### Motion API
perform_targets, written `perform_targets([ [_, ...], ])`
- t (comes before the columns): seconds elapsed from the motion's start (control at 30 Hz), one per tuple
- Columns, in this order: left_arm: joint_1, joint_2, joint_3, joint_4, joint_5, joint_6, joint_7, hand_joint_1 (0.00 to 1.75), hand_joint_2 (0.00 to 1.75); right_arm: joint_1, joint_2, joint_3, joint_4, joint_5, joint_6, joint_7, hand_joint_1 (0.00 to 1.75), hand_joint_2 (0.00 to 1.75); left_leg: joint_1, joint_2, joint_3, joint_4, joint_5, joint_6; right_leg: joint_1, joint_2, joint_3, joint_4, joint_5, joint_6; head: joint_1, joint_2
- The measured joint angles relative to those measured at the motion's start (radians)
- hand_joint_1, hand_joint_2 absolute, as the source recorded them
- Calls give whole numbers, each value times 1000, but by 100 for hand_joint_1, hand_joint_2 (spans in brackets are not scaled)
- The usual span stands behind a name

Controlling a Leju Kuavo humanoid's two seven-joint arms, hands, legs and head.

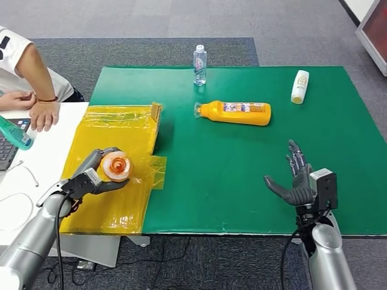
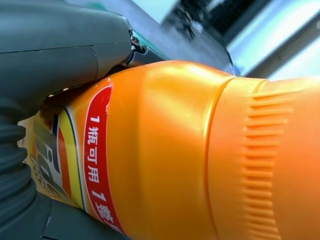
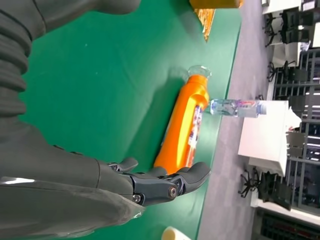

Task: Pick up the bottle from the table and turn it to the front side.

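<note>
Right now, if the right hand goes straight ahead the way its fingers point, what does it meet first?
Probably the orange plastic bottle lying on its side. The right hand is open above the green table mat, with bare mat between them. Depth is unclear, so it might pass beside the bottle.

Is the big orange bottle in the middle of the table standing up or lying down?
Lying down. The orange bottle rests on its side on the green mat, cap pointing left.

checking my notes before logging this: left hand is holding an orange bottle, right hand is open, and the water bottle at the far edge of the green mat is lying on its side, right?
Not quite. The water bottle stands upright at the far edge of the green mat, as the head view shows. The rest holds: the left hand grips an orange bottle, and the right hand is open.
</note>
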Motion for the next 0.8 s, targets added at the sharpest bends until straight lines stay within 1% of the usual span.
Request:
perform_targets([
  [0.07, -17, 28, -7, 0, 25, -80, -2, 175, 175, -14, 0, 3, 6, 1, 7, -2, 0, 175, 0, 0, 0, 0, 1, -1, 0, 0, 0, 0, 1, -1, 0, 0],
  [0.13, -37, 73, -25, -1, 75, -163, -4, 175, 175, -32, 0, 8, 18, 0, 15, -6, 0, 175, 1, 1, 0, 0, 1, -2, 1, 1, -1, 1, 1, -2, 0, 0],
  [0.2, -62, 140, -56, -1, 133, -255, -6, 175, 175, -55, 0, 18, 38, -6, 25, -13, 0, 175, 2, 1, 1, 0, 2, -3, 2, 2, -1, 1, 2, -3, 0, 0],
  [0.27, -105, 229, -102, 2, 176, -360, -8, 175, 175, -81, 0, 31, 67, -18, 34, -22, 0, 175, 2, 2, 1, 0, 3, -4, 3, 2, -2, 1, 2, -3, 0, 0],
  [0.33, -179, 321, -159, 15, 191, -472, 3, 175, 175, -105, 0, 48, 98, -30, 39, -32, 0, 175, 4, 2, 1, 0, 4, -5, 4, 2, -3, 1, 2, -4, 0, 0],
  [0.37, -228, 361, -194, 24, 196, -535, 22, 175, 175, -115, 0, 57, 115, -36, 40, -37, 0, 175, 4, 2, 0, 0, 4, -5, 4, 1, -2, 1, 2, -4, 0, 0],
  [0.43, -342, 428, -271, 43, 225, -656, 94, 175, 175, -132, 0, 74, 147, -47, 40, -47, 0, 175, 5, 1, 0, 0, 5, -5, 5, 0, -2, 1, 2, -5, 0, 0],
  [0.5, -454, 476, -354, 58, 288, -733, 186, 175, 175, -144, 0, 91, 170, -56, 38, -54, 0, 175, 5, 0, 0, 0, 5, -5, 5, 0, -1, 1, 2, -5, 0, 0],
  [0.57, -552, 504, -435, 69, 367, -753, 262, 175, 175, -158, 0, 106, 187, -63, 36, -59, 0, 175, 5, 0, 0, 0, 5, -5, 5, 0, -1, 1, 3, -5, 0, 0],
  [0.63, -642, 526, -522, 76, 438, -756, 313, 175, 175, -173, 0, 120, 201, -64, 33, -61, 0, 175, 5, 0, -1, 0, 5, -5, 5, 0, -1, 1, 3, -5, 0, 0],
  [0.7, -716, 547, -603, 78, 501, -745, 345, 175, 175, -182, 0, 134, 210, -64, 28, -62, 0, 175, 4, 0, 0, 0, 5, -5, 5, 0, -1, 1, 4, -5, 0, 0],
  [0.8, -784, 573, -704, 79, 569, -687, 358, 175, 175, -185, 0, 149, 219, -64, 18, -62, 0, 175, 4, 0, 0, 0, 5, -5, 4, 0, -1, 1, 3, -5, 0, 0],
])
